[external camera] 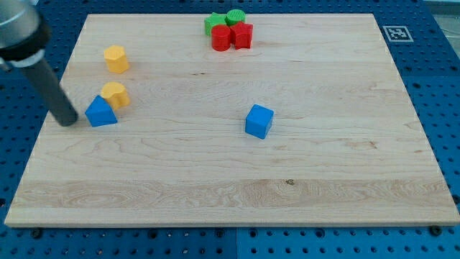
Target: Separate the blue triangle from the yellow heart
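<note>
The blue triangle [100, 113] lies on the wooden board [230, 165] at the view's left. The yellow heart [115, 94] touches its upper right corner. My tip [68, 121] rests on the board just to the left of the blue triangle, a small gap from its left side. The dark rod rises from the tip toward the view's top left corner.
A yellow hexagonal block [116, 58] sits above the heart. A blue cube [259, 121] is near the middle. A cluster at the top holds a green star-like block [213, 23], a green round block [235, 17], a red round block [221, 38] and a red block [242, 34].
</note>
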